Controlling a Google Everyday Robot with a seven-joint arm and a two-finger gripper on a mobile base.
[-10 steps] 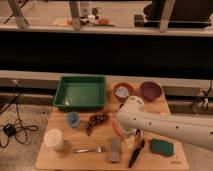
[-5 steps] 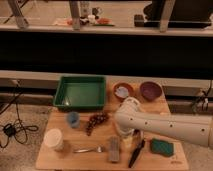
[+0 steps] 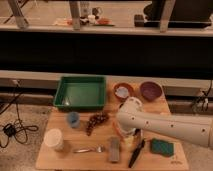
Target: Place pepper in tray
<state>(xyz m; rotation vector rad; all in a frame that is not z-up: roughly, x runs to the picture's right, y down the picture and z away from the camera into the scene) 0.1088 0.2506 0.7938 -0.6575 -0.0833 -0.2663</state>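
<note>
Table (image 3: 59,119): wooden; it carried everything, and the gripper hung low over its front middle.
Tray (image 3: 80,93): green, far-left of the gripper and well apart from it; I saw only bare floor inside, no pepper.
Arm (image 3: 170,127): white, reaching in from the right; it ended at the gripper.
Gripper (image 3: 131,136): pointed down, just right of a grey block (image 3: 115,149); jaws spread wide; I saw nothing held.
Pepper: orange; I saw it partly hidden beneath the gripper's left edge.
Progress: nothing delivered yet; the grasp, the carry to the tray and the release all remained.
</note>
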